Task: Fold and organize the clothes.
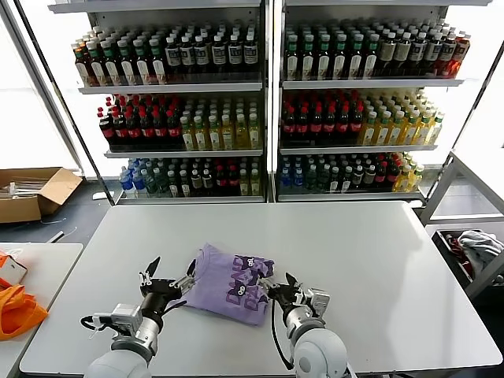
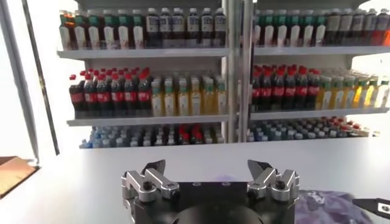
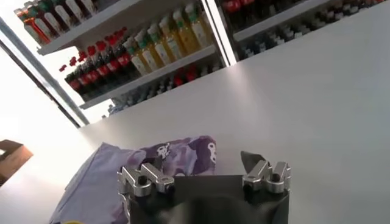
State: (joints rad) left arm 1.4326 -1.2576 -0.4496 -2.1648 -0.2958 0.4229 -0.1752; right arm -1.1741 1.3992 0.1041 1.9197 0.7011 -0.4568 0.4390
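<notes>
The clothes are one lavender T-shirt (image 1: 232, 291) with dark purple print, lying folded into a compact bundle on the white table (image 1: 362, 260) near its front edge. My left gripper (image 1: 173, 272) hovers open at the shirt's left edge, with nothing between its fingers. My right gripper (image 1: 277, 282) stands open at the shirt's right edge, also holding nothing. In the left wrist view, the left gripper (image 2: 207, 165) spreads wide over bare table and the shirt (image 2: 329, 204) lies off to one side. In the right wrist view, the right gripper (image 3: 198, 163) is open with the shirt (image 3: 116, 176) just beyond its fingers.
Shelves of bottles (image 1: 268, 102) stand behind the table. A cardboard box (image 1: 31, 193) lies on the floor at the left. Orange fabric (image 1: 16, 307) rests on a side table (image 1: 47, 260). A cart with cloth (image 1: 472, 252) stands at the right.
</notes>
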